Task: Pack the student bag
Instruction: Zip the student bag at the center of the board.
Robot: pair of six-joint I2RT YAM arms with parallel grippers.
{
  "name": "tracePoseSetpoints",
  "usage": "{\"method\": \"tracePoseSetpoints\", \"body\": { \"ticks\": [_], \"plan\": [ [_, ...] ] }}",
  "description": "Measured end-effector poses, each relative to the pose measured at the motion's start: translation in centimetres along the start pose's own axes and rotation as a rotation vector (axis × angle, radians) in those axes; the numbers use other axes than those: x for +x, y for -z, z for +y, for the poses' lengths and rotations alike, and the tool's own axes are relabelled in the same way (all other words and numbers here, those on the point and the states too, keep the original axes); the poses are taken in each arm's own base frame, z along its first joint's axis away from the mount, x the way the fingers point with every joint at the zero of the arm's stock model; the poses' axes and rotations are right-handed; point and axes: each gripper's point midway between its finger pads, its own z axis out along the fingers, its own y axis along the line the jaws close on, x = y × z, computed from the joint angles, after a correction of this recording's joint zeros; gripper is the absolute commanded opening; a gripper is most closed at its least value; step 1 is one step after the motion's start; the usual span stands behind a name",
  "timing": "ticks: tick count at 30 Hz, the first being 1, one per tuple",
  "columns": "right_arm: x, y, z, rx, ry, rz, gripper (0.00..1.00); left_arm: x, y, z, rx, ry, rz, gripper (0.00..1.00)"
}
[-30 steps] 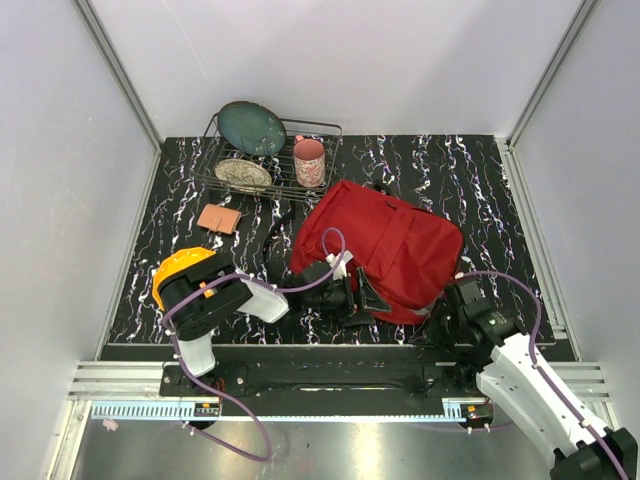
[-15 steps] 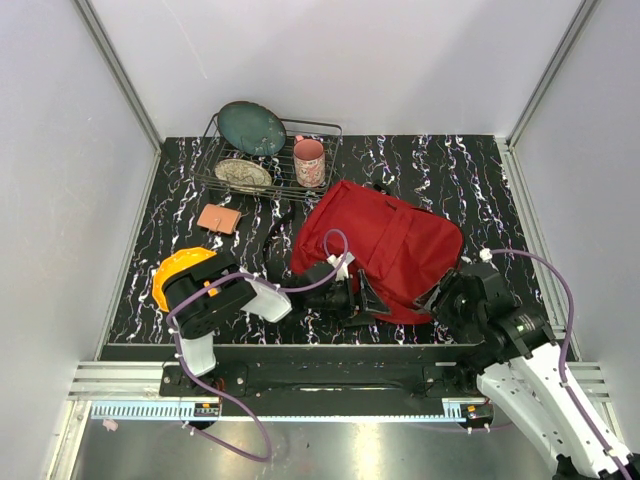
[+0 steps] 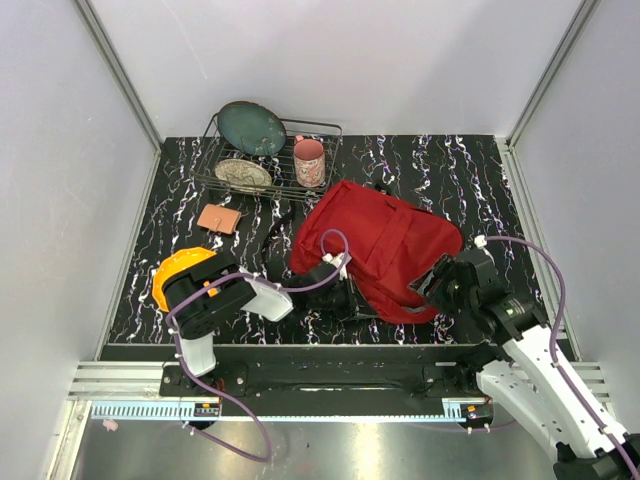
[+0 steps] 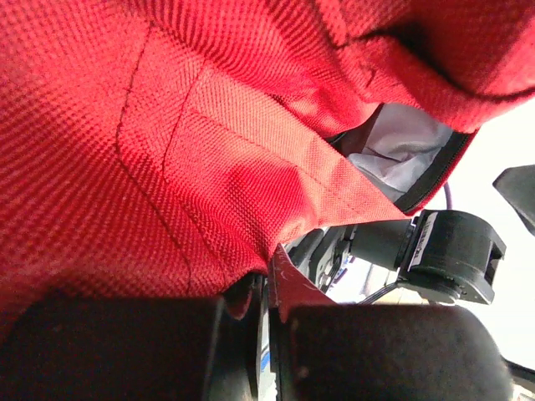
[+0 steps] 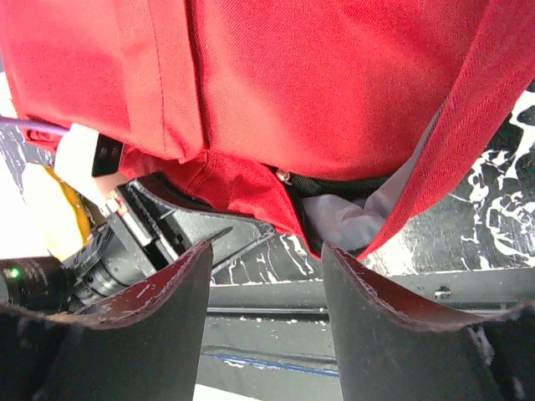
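— Pinching the bag [image 3: 390, 240] by its near hem, the left gripper [image 4: 266, 294] is clamped on red cloth.
— Right gripper [image 5: 266, 261], fingers apart, should bite the grey-lined lip just ahead, then spread gently. The bag lies right of centre on the table [image 3: 480, 170].

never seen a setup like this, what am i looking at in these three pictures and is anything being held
These are two robot arms bolted at the near edge of a table. The wide picture looks down from above: left arm on the left, right arm on the right. The other two come from a camera on each wrist, looking past that arm's jaws. On the table lie a red bag, a wire rack holding a green plate, a patterned plate and a pink cup, and a small tan item. The left jaws are shut on a fold of the bag; the right jaws stand open facing the bag's mouth, holding nothing.
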Motion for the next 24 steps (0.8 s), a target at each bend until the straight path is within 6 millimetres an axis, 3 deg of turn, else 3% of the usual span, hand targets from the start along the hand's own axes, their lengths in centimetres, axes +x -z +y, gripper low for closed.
{"method": "tracePoseSetpoints", "body": {
  "ticks": [3, 6, 9, 11, 16, 17, 19, 22, 24],
  "plan": [
    [0.1, -0.8, 0.2, 0.009, 0.003, 0.018, 0.61, 0.0, 0.7, 0.3, 0.029, -0.033, -0.028, 0.0],
    [1.0, -2.0, 0.1, 0.015, 0.006, 0.071, 0.54, -0.1, 2.5, 0.4, 0.058, -0.095, -0.073, 0.0],
    [2.9, -3.5, -1.3, 0.04, 0.003, 0.148, 0.43, -0.7, 3.8, -1.1, 0.122, -0.171, -0.124, 0.0],
    [4.7, -4.4, -2.6, 0.054, -0.002, 0.205, 0.29, -1.1, 4.3, -2.2, 0.176, -0.216, -0.154, 0.0],
    [8.1, -5.1, -3.7, 0.036, 0.025, 0.298, 0.17, -1.8, 4.6, -3.4, 0.257, -0.259, -0.18, 0.03],
    [8.6, -5.2, -3.6, 0.024, 0.032, 0.31, 0.17, -1.9, 4.6, -3.5, 0.268, -0.259, -0.18, 0.07],
    [9.4, -5.4, -3.5, 0.004, 0.04, 0.326, 0.16, -2.0, 4.3, -3.2, 0.277, -0.249, -0.174, 0.42],
    [10.1, -5.9, -4.1, 0.007, 0.036, 0.331, 0.15, -1.7, 4.1, -2.9, 0.282, -0.221, -0.152, 0.75],
    [10.3, -6.1, -4.5, 0.014, 0.024, 0.327, 0.14, -1.4, 4.3, -3.1, 0.294, -0.199, -0.141, 0.79]
  ]
}}
